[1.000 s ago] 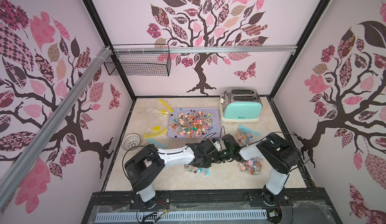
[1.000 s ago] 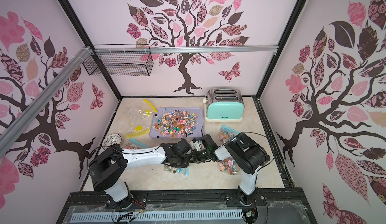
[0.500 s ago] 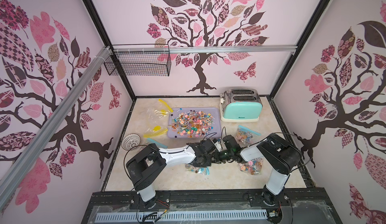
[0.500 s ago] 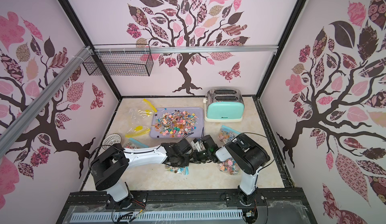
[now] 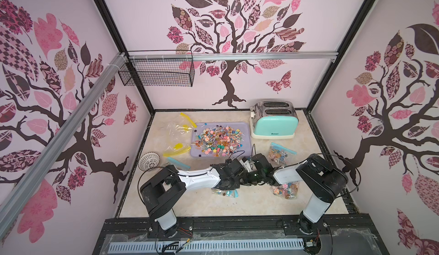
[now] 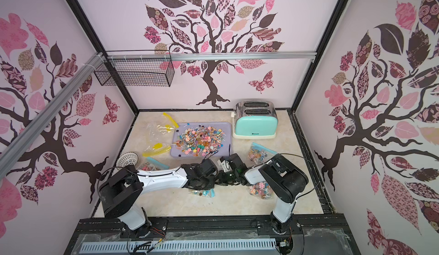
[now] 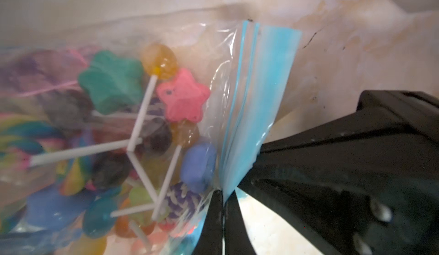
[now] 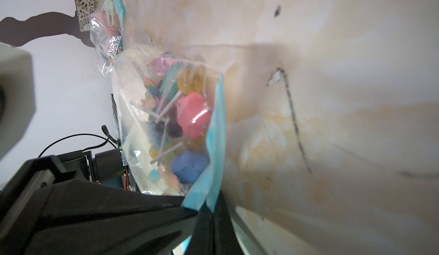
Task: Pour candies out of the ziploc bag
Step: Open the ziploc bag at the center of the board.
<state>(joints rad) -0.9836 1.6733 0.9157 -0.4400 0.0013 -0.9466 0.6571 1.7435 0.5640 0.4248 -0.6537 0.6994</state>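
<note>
— Claws?
— Left claw (image 7: 223, 201) is pinched tight on the bag's (image 7: 218, 80) blue strip (image 7: 261, 87); it closed within the last second. Right claw (image 8: 211, 208) is clamped on the same strip, as before.
— Candies?
— Candies (image 7: 183, 97) are inside the bag. In a top view the bag (image 5: 224, 191) sits at 6 o'clock from the tray (image 5: 247, 126), unmoved, partly under the left wrist.

toaster (image 5: 275, 125) | front label | small dark wording, unreadable
</note>
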